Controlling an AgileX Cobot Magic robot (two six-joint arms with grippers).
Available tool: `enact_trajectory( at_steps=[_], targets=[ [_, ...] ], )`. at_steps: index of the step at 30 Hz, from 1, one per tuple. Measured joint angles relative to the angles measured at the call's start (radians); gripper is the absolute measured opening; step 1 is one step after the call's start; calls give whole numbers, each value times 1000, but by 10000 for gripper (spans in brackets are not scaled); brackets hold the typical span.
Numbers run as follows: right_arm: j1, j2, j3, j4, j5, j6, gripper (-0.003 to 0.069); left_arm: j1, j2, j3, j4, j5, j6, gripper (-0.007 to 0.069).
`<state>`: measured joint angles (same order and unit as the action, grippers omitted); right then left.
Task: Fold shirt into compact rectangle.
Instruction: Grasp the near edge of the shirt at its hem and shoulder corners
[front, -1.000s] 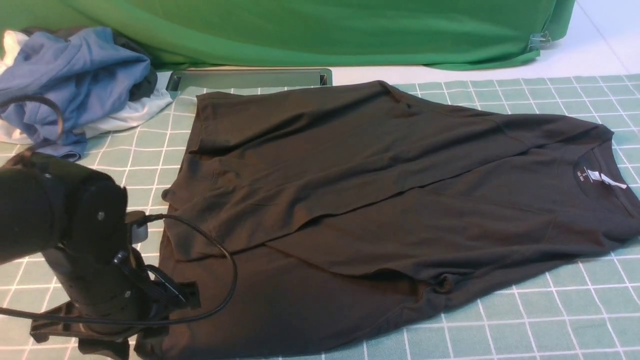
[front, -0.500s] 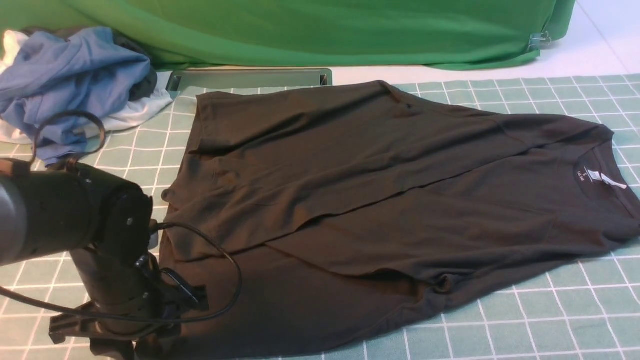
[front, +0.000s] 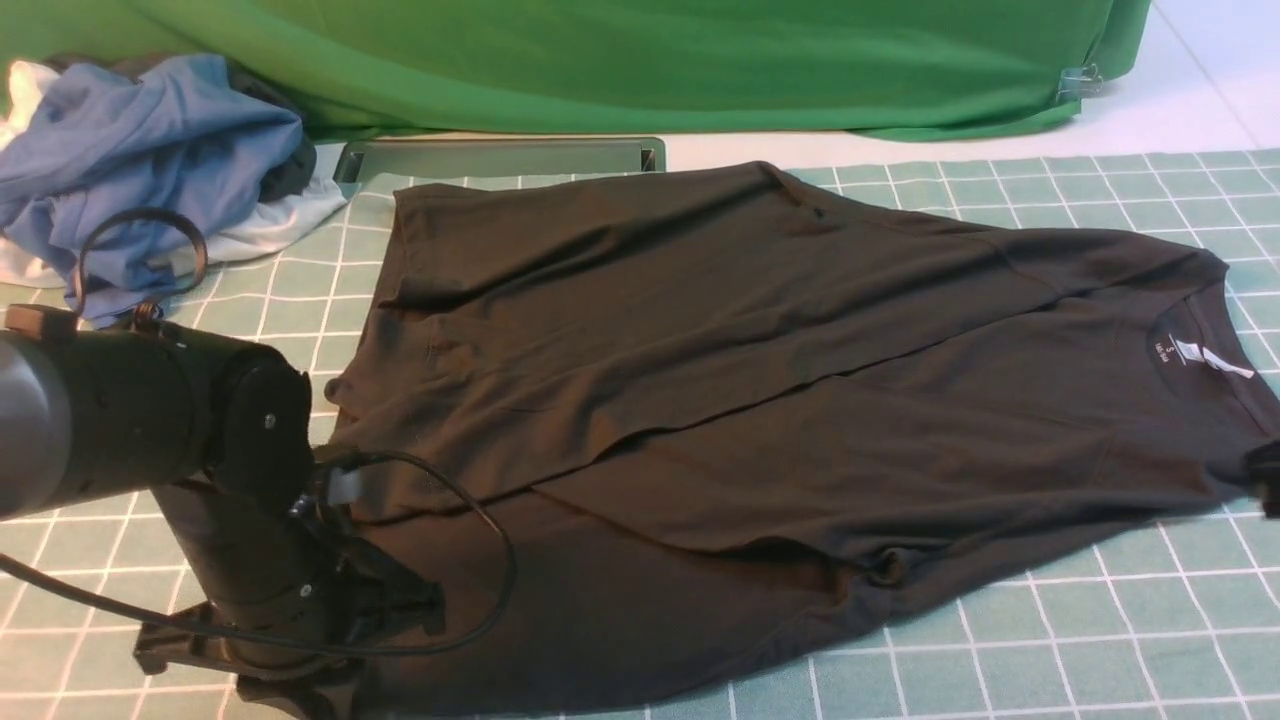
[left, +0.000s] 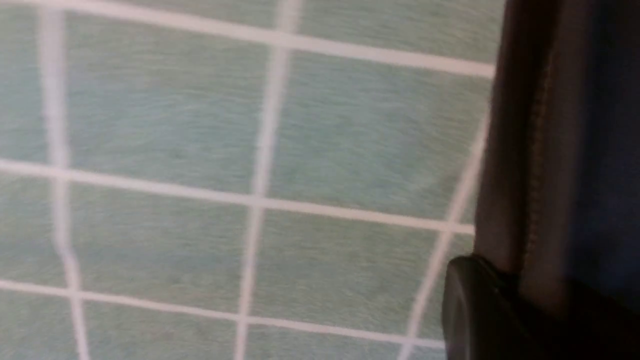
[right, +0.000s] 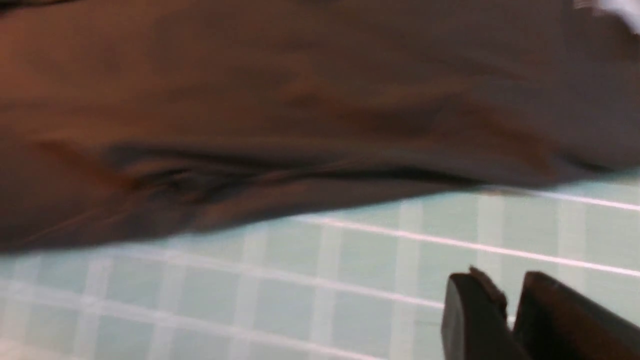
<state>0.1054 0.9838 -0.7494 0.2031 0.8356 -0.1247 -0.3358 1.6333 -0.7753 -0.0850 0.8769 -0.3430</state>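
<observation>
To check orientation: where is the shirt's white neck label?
In the front view, the neck label lies inside the collar of the shirt, far on the robot's right.

On mat (front: 1100, 640): shirt (front: 780, 380) centre; clothes pile (front: 150, 150) behind, far left.

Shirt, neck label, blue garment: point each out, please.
shirt (front: 760, 380), front view, middle of its body.
neck label (front: 1215, 360), front view, white tag inside collar.
blue garment (front: 150, 150), front view, top fold of the heap.

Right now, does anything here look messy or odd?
The shirt lies skewed on the checked mat, folded layers overlapping unevenly, a bunched wrinkle at its near edge. Crumpled blue and white clothes are heaped far left.
</observation>
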Motion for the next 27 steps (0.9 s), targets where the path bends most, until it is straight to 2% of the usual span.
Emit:
enact_trajectory(
  at_steps=[3,4,5,9,17,22,24,27],
  targets=[
    [102,10,0,80,-7,-70,206,13,1,-1,-10,8,29,31],
    [102,12,0,81,-7,-73,210,15,1,-1,-10,8,31,31],
    [161,35,0,85,-11,-84,243,30,1,-1,-14,15,33,31],
    [288,143,0,61,-14,-100,299,85,-21,5,2,41,26,31],
    [462,392,-132,18,68,-91,324,218,-153,11,-5,67,35,31],
    [516,493,-203,-56,49,-9,324,228,-188,12,-5,72,38,31],
    [524,545,-218,-117,48,87,324,229,-189,12,-6,74,38,31],
    [524,593,-219,-177,48,167,324,229,-189,15,-8,76,38,31]
  ],
)
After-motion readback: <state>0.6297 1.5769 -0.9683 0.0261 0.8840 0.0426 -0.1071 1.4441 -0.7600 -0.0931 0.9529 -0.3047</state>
